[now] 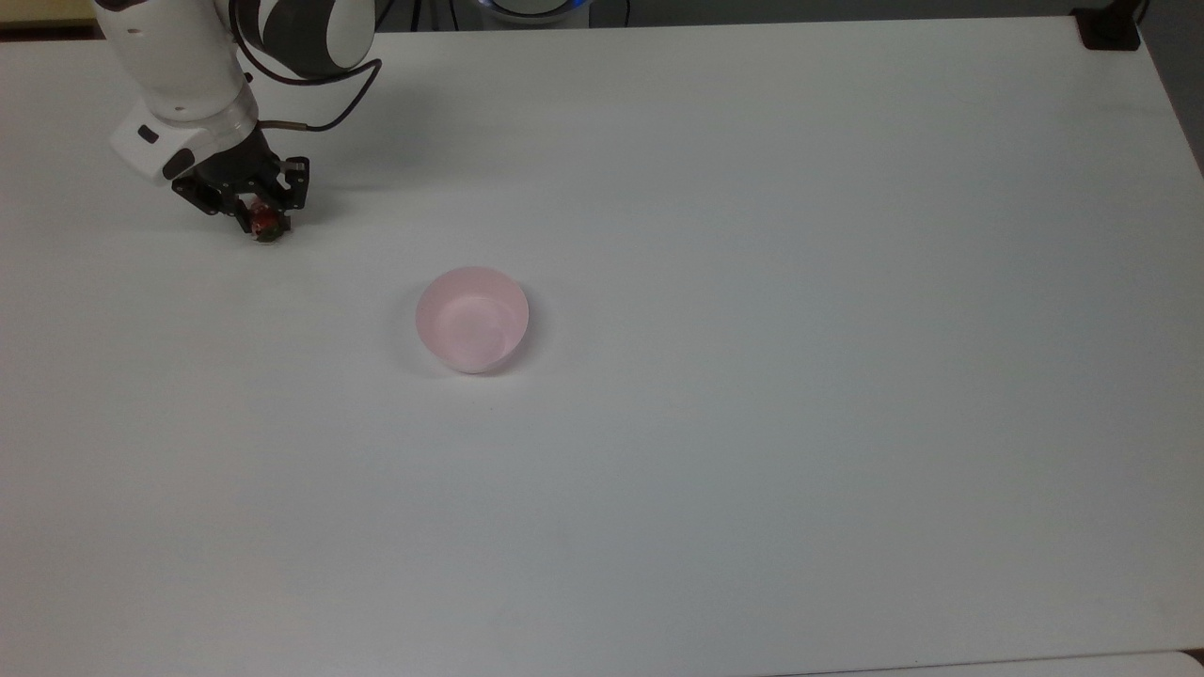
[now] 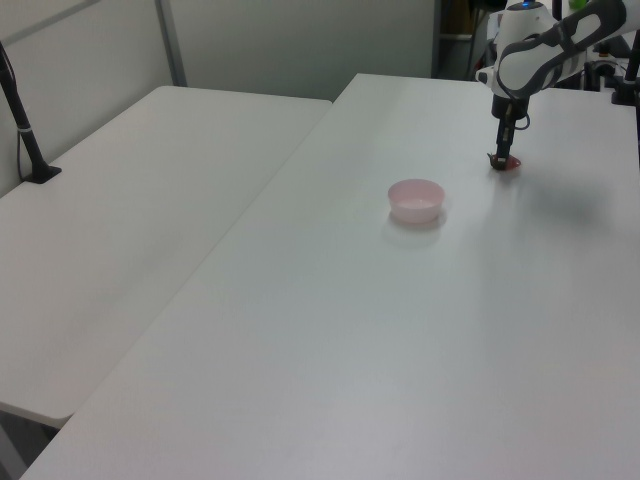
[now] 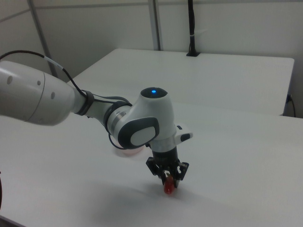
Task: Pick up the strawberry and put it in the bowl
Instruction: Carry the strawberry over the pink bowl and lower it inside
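Observation:
The strawberry [image 1: 267,225] lies on the white table [image 1: 752,395] near the top view's far left, red with a dark cap. My gripper [image 1: 261,217] points straight down over it, its black fingers closed in against the fruit's sides. The right view has the strawberry [image 3: 169,188] poking out below the fingertips [image 3: 164,179], at table level. In the left view the strawberry [image 2: 508,163] sits under the gripper [image 2: 503,156]. The pale pink bowl [image 1: 472,320] stands apart toward the table's middle, with nothing in it; the bowl [image 3: 129,152] is partly behind the arm in the right view.
A second white table [image 2: 150,190] adjoins on the left view's left, with a black clamped post [image 2: 26,125] at its edge. A black mount [image 1: 1110,28] sits at the top view's upper right corner. Wide bare tabletop surrounds the bowl [image 2: 416,199].

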Action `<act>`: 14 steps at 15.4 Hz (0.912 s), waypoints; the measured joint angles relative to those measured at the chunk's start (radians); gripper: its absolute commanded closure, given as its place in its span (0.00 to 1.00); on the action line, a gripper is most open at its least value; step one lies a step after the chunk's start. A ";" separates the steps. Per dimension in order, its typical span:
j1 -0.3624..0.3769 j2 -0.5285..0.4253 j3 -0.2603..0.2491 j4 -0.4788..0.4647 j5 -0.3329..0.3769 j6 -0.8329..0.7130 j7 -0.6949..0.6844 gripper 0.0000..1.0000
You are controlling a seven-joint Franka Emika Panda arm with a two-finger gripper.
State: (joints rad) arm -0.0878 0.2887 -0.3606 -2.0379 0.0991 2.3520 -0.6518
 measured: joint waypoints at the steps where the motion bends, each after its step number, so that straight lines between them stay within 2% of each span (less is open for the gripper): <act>1: 0.000 -0.002 0.009 0.008 0.004 -0.010 0.005 0.90; 4: 0.007 -0.016 0.078 0.102 0.009 -0.137 0.121 0.90; 6: 0.039 -0.026 0.128 0.190 0.009 -0.194 0.276 0.90; 8: 0.078 -0.031 0.175 0.239 0.009 -0.208 0.424 0.90; 11: 0.110 -0.021 0.246 0.249 0.009 -0.206 0.584 0.90; 14: 0.137 0.028 0.260 0.249 0.009 -0.142 0.680 0.90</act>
State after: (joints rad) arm 0.0495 0.3166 -0.1004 -1.7892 0.1077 2.2098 0.0283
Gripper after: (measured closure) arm 0.599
